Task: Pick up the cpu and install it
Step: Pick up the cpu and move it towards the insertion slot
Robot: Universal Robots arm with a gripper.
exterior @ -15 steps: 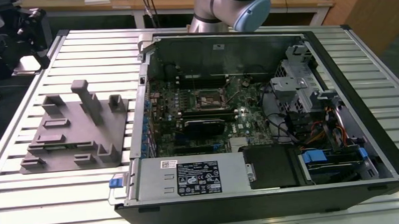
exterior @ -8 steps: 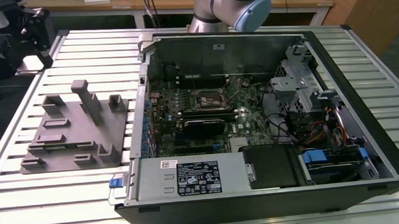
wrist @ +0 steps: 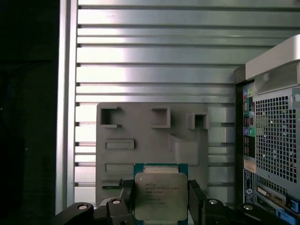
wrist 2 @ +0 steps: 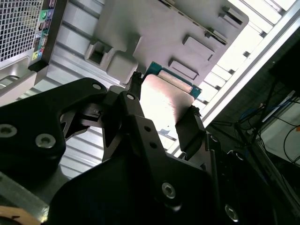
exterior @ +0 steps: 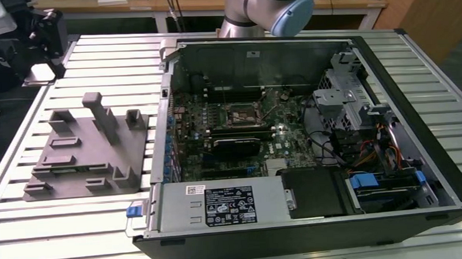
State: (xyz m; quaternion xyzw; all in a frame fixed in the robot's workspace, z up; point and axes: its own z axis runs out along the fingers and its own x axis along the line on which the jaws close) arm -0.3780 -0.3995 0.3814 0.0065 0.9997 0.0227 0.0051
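The tool (wrist: 160, 187) grips the cpu (wrist: 161, 196) by two opposite edges, with the grey fixture (wrist: 140, 131) and ribbed surface (wrist: 140, 61) beyond it.

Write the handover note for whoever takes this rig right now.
Pincer: shut on the chip, gripping it by two opposite edges.
Chip: held in the air above the grey block, which sits on the slatted table.
Done: pickup.
Left: install. The chip is not yet in the socket inside the open computer case; the socket looks empty.
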